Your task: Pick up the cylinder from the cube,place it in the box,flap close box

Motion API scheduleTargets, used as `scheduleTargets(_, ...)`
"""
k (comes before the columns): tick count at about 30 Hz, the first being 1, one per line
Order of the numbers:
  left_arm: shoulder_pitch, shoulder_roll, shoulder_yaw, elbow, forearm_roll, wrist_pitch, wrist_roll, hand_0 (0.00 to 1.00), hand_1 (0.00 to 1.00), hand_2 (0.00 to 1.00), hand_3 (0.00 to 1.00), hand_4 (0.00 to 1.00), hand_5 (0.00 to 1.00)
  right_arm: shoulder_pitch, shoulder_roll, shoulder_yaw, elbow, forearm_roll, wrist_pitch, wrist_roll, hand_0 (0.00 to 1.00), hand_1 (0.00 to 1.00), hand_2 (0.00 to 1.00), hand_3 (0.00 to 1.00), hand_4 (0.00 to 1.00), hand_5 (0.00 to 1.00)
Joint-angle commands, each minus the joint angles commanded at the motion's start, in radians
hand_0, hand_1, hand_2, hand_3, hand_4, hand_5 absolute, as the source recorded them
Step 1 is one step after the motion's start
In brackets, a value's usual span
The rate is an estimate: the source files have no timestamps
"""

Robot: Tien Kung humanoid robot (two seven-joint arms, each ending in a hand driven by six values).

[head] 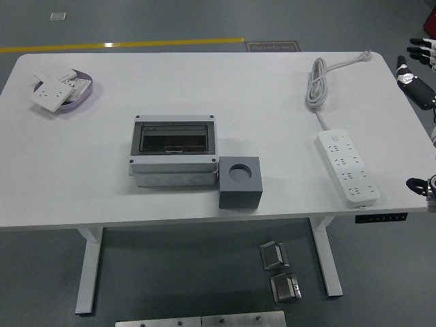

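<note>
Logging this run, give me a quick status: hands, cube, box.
Right hand at the table's far right edge, fingers spread, holding nothing. Left hand out of view. Grey cube shows an empty round recess; box beside it, flap closed. Nothing blocking.

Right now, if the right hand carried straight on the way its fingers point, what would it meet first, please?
The right hand sits at the picture's right edge, fingers pointing up and left, past the table corner. Nothing shows in that line; depth is unclear.
</note>
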Motion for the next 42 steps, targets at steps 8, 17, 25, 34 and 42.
scheduleTargets(8, -0.002, 0.012, -0.006, 0.0, 0.005, -0.002, 0.001, 0.579, 0.627, 0.544, 0.549, 0.615, 0.294, -0.007, 0.009, 0.004, 0.0, 0.006, 0.0, 0.008, 0.798, 0.698, 0.669, 0.669, 0.62, 0.241)
scheduleTargets(17, -0.002, 0.019, -0.016, 0.0, 0.025, -0.008, 0.009, 0.579, 0.627, 0.545, 0.549, 0.613, 0.288, -0.023, 0.013, 0.009, 0.0, 0.005, -0.009, 0.009, 0.798, 0.699, 0.667, 0.671, 0.622, 0.238)
scheduleTargets(25, 0.005, 0.017, -0.021, 0.0, 0.019, -0.007, 0.01, 0.578, 0.627, 0.545, 0.549, 0.613, 0.287, -0.034, 0.016, 0.03, 0.003, 0.01, -0.008, 0.017, 0.798, 0.699, 0.667, 0.671, 0.622, 0.244)
scheduleTargets(34, 0.018, 0.009, -0.025, 0.0, 0.009, 0.0, 0.012, 0.579, 0.628, 0.545, 0.55, 0.613, 0.285, -0.048, 0.01, 0.039, 0.0, 0.038, 0.006, 0.036, 0.798, 0.699, 0.666, 0.67, 0.62, 0.251)
scheduleTargets(42, 0.02, 0.006, -0.025, 0.0, 0.005, 0.0, 0.01, 0.579, 0.627, 0.544, 0.55, 0.614, 0.282, -0.056, 0.011, 0.049, 0.003, 0.047, 0.004, 0.047, 0.797, 0.698, 0.666, 0.67, 0.621, 0.25)
